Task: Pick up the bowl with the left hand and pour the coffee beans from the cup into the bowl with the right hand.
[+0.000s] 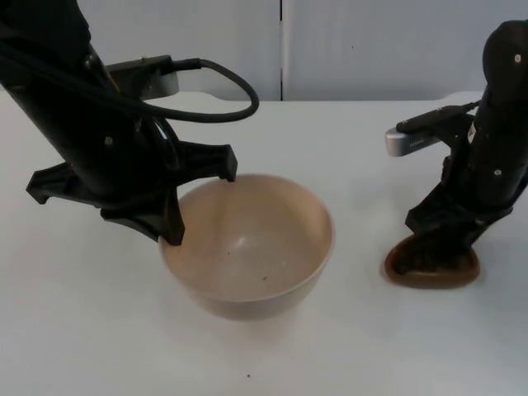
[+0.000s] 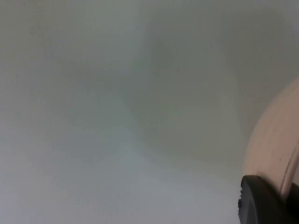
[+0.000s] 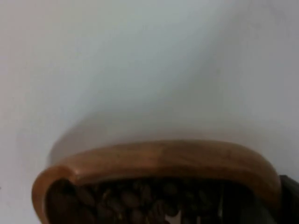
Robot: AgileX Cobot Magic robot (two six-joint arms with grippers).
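A wide beige bowl is held above the table's middle with a couple of dark specks inside. My left gripper is at the bowl's left rim and shut on it; in the left wrist view a black fingertip presses against the bowl's wall. At the right sits a low brown wooden cup full of coffee beans. The right gripper comes down onto the cup's far wall and is shut on it; one fingertip lies outside the cup's rim.
White table top runs back to the grey partition wall. A single dark speck lies on the table in front of the bowl. An open strip of table separates bowl and cup.
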